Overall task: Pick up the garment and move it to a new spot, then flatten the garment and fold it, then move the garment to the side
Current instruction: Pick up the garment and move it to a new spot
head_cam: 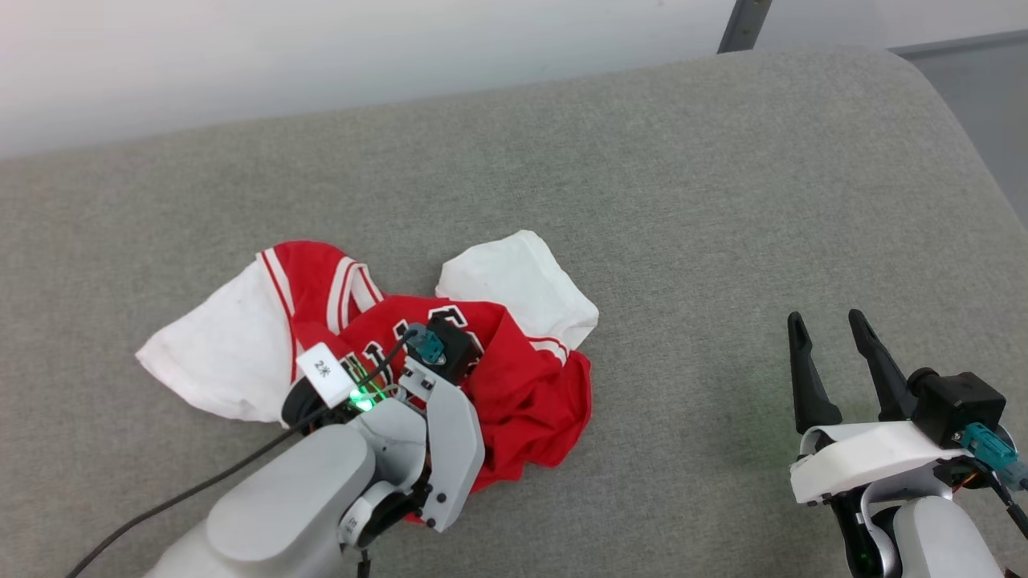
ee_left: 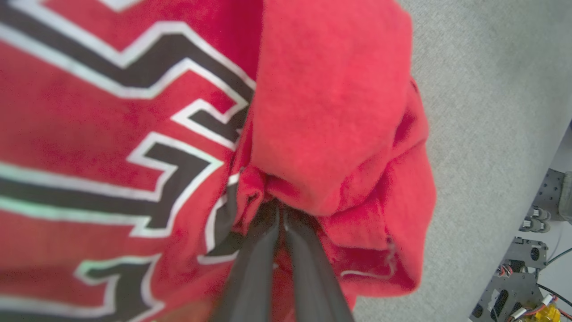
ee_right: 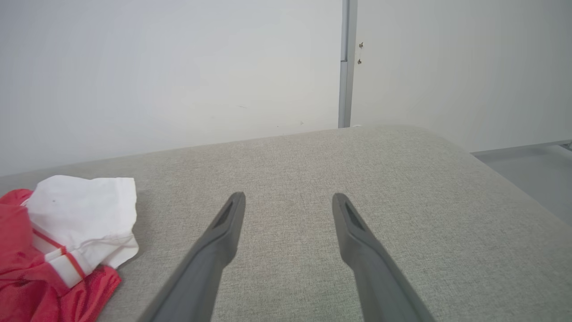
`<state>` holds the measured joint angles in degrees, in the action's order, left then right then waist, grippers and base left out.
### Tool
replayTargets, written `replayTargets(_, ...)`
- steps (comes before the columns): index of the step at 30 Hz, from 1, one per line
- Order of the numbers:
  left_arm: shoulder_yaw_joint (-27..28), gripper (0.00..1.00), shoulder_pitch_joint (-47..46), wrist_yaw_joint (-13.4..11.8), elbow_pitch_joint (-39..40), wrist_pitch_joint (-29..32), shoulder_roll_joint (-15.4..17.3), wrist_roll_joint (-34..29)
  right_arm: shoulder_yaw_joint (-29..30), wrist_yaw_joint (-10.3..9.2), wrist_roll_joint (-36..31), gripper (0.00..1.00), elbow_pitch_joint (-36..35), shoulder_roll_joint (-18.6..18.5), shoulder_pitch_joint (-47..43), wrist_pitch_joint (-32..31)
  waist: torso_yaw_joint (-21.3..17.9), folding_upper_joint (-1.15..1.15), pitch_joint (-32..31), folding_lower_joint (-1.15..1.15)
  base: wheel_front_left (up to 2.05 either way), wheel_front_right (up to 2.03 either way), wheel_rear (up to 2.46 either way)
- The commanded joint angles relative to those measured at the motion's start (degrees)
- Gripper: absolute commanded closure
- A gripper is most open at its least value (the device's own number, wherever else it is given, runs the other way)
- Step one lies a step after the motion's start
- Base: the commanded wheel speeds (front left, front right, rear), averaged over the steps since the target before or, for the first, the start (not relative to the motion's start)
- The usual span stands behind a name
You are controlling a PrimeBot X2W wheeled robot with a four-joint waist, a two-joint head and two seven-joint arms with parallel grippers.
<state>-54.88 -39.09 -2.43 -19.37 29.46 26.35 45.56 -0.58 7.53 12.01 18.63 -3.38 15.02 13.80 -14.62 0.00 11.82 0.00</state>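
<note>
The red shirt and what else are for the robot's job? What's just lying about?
For the job: garment; left gripper, shut on it; right gripper, open.
Just there: grey cushion underneath; metal post behind.

Left gripper (ee_left: 281, 213) pinched closed, right gripper (head_cam: 826, 318) splayed wide.

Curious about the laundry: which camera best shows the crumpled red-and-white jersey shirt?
Head view: nearly the whole red-and-white jersey shirt shows. Left wrist view: close-up red cloth and lettering. Right wrist view: one white sleeve.
</note>
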Motion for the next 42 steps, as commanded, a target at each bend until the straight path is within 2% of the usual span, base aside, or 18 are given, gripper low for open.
replayTargets(1, -0.52, 1.0, 0.64, 0.58, -0.85, -0.12, -0.18, 0.11, -0.06, -0.08, 0.01, 0.0, 0.11, -0.23, 0.45, 0.34, 0.42, 0.0, -0.42, 0.0, 0.0, 0.0, 0.0)
replayTargets(2, -0.41, 0.77, 0.42, 1.09, -1.16, -0.56, -0.45, 0.29, 0.01, -0.08, -0.01, 0.0, 0.14, -0.37, 0.36, 0.36, 0.67, 0.0, -0.67, 0.0, 0.0, 0.0, 0.0)
replayTargets(3, -0.13, 0.5, 0.15, 1.54, -1.17, -1.03, -0.62, 0.6, -0.01, -0.08, -0.03, 0.0, 0.15, -0.54, 0.2, 0.35, 0.95, 0.0, -1.01, 0.0, 0.0, 0.0, 0.0)
replayTargets(4, 0.27, 0.0, -0.26, 1.8, -0.97, -1.57, -0.66, 0.81, -0.03, -0.08, 0.0, 0.0, 0.13, -0.69, 0.02, 0.28, 1.22, 0.0, -1.31, 0.0, 0.0, 0.0, 0.0)
replayTargets(9, 2.32, 0.0, -0.88, 2.48, 2.01, -4.22, 0.78, 1.65, 0.44, -0.08, -0.22, 0.0, -0.23, -1.65, -1.55, -0.42, 3.2, 0.0, -3.96, 0.0, 0.0, 0.0, 0.0)
replayTargets(14, 5.59, 0.0, 1.35, 1.32, 6.89, -8.17, 4.05, 2.91, 0.59, -0.08, -0.08, 0.0, -0.87, -3.0, -3.33, -1.14, 5.56, 0.0, -7.28, 0.0, 0.0, 0.0, 0.0)
replayTargets(19, 9.72, 0.0, 4.92, 0.11, 11.21, -17.0, 8.3, 1.8, -0.04, -0.08, 0.77, 0.0, -1.49, -4.35, -5.21, -1.42, 7.75, 0.0, -10.43, 0.0, 0.0, 0.0, 0.0)
replayTargets(29, 18.11, 0.0, 17.97, -4.32, 13.61, -36.75, 15.47, 2.26, 0.13, -0.08, 2.07, 0.0, -1.72, -6.1, -8.8, -0.63, 12.05, 0.0, -13.89, 0.0, 0.0, 0.0, 0.0)
replayTargets(36, 23.88, 0.0, 26.38, -7.54, 14.03, -43.53, 17.2, 4.43, 1.48, -0.08, 2.41, 0.0, -1.22, -6.88, -10.39, -0.02, 14.9, 0.0, -14.72, 0.0, 0.0, 0.0, 0.0)
replayTargets(42, 29.9, 0.0, 32.76, -7.77, 15.08, -44.6, 16.96, 5.55, 2.05, -0.08, 1.64, 0.0, -1.19, -6.11, -11.12, -0.14, 16.52, 0.0, -15.13, 0.0, 0.0, 0.0, 0.0)
